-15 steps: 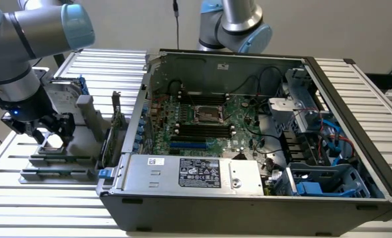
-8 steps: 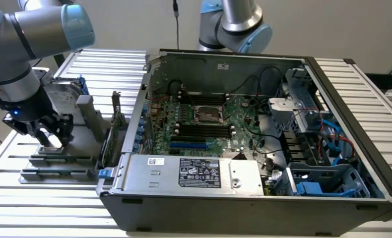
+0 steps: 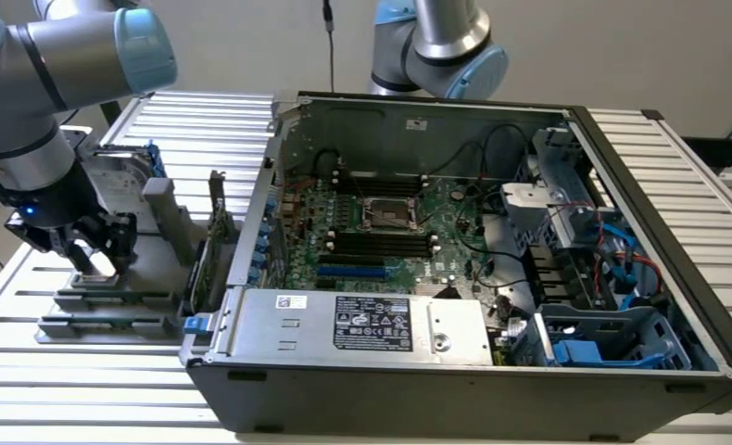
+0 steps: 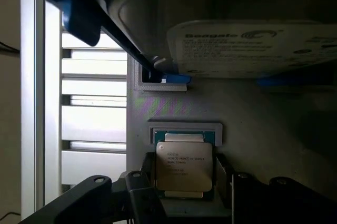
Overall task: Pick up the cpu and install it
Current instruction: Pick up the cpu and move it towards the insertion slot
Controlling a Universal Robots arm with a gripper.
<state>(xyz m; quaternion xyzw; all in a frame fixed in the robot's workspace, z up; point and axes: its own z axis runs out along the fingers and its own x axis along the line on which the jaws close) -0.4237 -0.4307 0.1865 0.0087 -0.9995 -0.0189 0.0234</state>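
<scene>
The cpu (image 4: 184,166), a small flat square chip with a silver-grey printed lid, lies in a recess of a grey holder (image 4: 253,124). My gripper (image 4: 184,179) reaches down over it, and one dark finger (image 4: 146,174) rests against each of two opposite edges of the chip. In the exterior view my gripper (image 3: 94,252) stands at the exterior view's left, low over the grey holder (image 3: 125,298), with the pale cpu (image 3: 94,275) between its fingertips. The open computer case (image 3: 341,375) holds the motherboard, whose cpu socket (image 3: 388,215) is uncovered.
A silver hard drive (image 4: 253,47) with a blue frame stands upright on the holder just behind the chip, also seen as the hard drive (image 3: 121,181). Grey bars (image 3: 107,324) lie in front. A second arm's base (image 3: 435,46) rises behind the case. Slatted white table (image 3: 82,389) lies all around.
</scene>
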